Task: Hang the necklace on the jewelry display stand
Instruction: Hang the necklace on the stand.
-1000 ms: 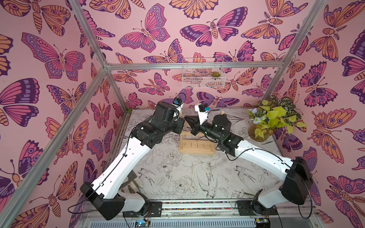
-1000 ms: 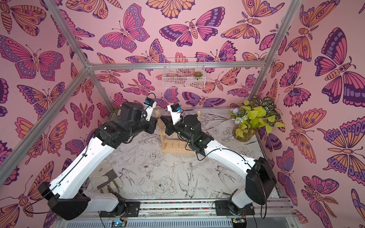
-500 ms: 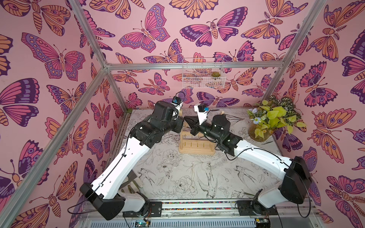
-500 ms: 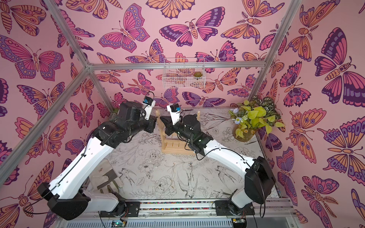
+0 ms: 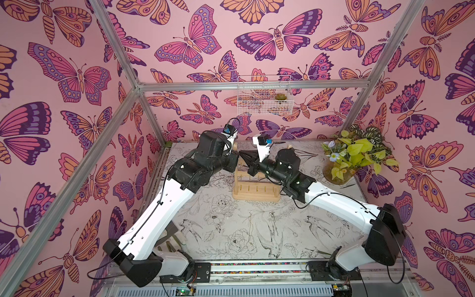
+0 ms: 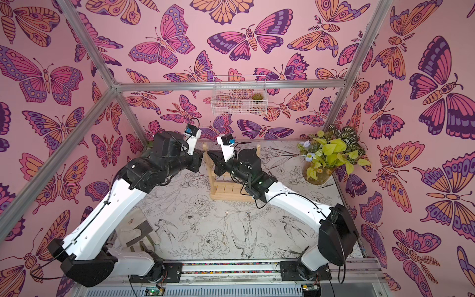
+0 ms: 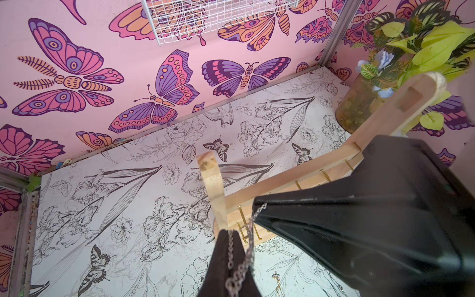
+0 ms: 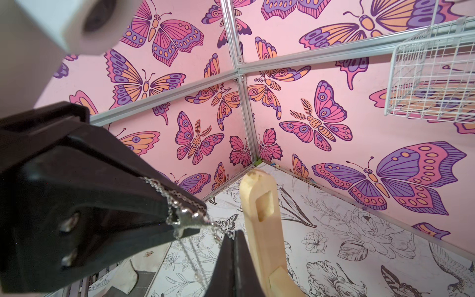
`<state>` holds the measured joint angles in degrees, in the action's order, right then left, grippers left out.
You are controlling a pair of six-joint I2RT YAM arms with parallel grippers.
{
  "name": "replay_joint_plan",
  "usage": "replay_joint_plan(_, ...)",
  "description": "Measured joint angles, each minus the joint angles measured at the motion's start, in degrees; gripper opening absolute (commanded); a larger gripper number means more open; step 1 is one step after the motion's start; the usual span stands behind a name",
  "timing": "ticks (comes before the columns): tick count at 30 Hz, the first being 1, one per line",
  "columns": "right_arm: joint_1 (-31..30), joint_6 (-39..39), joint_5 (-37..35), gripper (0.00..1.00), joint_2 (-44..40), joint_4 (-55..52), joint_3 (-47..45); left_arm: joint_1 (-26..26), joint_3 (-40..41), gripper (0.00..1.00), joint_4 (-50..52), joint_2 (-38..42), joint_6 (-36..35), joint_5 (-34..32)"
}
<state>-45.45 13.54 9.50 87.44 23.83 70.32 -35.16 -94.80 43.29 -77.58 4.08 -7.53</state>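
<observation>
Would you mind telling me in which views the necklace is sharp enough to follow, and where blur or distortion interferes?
Right wrist view: the necklace is crisp across the left gripper, though the white housing is blurred. Left wrist view: legible, softer near the lens; the jewelry display stand looks bowed. Both top views: too fine to see.

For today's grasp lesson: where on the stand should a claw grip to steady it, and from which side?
Probably the stand's right upright near its rounded top, from the outer side: that part is bare and flat-sided, while hooks line the crossbars.
</observation>
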Motion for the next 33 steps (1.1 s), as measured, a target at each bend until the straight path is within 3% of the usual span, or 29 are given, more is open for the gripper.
replay_joint_plan(23, 1.46, -0.11, 0.17, 0.0, 0.0, -0.02, 0.15, 0.0, 0.33, 0.0, -0.63, -0.66, 0.02, 0.02)
replay_joint_plan(33, 1.49, -0.04, 1.38, 0.0, 0.0, -0.96, -0.83, 0.0, 8.15, 0.0, -1.55, 0.11, 2.27, 0.72)
